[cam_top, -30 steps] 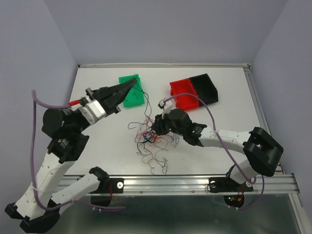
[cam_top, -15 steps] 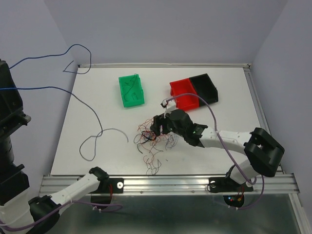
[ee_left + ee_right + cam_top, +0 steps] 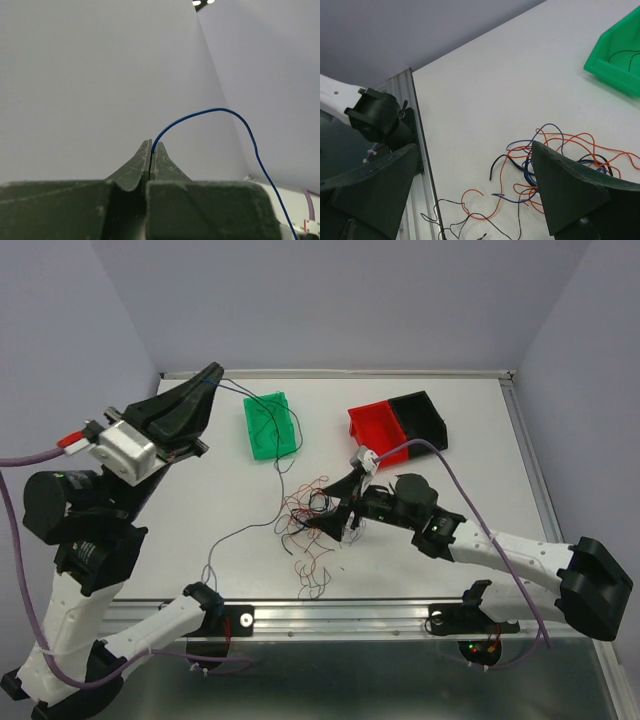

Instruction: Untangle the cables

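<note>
As viewed from overhead: white table (image 3: 180,530); at upper left, raised left gripper (image 3: 210,375), jaws pressed together; at centre, right gripper (image 3: 338,510), jaws wide apart, over the tangled cables (image 3: 305,530); in the left jaws, one blue cable (image 3: 220,110).

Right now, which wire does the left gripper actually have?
The long blue wire: it's pinched in the shut left gripper and strung through the air. The other strands lie tangled on the table by the open right gripper.
</note>
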Robot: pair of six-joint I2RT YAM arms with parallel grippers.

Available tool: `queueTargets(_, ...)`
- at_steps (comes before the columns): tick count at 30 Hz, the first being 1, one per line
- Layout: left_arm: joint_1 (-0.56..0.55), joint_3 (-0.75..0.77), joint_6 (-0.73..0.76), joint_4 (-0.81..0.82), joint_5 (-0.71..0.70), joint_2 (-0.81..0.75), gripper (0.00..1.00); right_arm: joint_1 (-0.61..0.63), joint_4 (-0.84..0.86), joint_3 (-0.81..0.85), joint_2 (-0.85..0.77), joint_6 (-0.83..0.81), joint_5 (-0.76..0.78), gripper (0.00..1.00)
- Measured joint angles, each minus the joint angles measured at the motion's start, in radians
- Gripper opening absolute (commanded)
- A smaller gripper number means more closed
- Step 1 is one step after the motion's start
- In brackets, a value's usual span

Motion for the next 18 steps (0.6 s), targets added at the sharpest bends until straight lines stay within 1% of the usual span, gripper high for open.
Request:
queueTargets(4,0.000,-0.163,-0.001,0.009,0.043,-0.018,0.00,0.000,0.011,-0.031,-0.043,0.000,-0.050,1.00)
queueTargets(8,0.000,-0.237,-0.004,0.019,0.105,-0.010,0.00,0.000,0.025,-0.072,-0.159,-0.006,-0.040,1.00)
queueTargets(11,0.000,-0.296,-0.004,0.045,0.151,0.006,0.00,0.000,0.043,-0.103,-0.270,-0.016,0.037,1.00)
queueTargets(13,0.000,-0.325,-0.004,0.058,0.167,0.021,0.00,0.000,0.050,-0.113,-0.312,-0.026,0.083,1.00)
queueTargets(18,-0.001,-0.386,-0.018,0.073,0.205,0.056,0.00,0.000,0.051,-0.116,-0.322,-0.052,0.180,1.00)
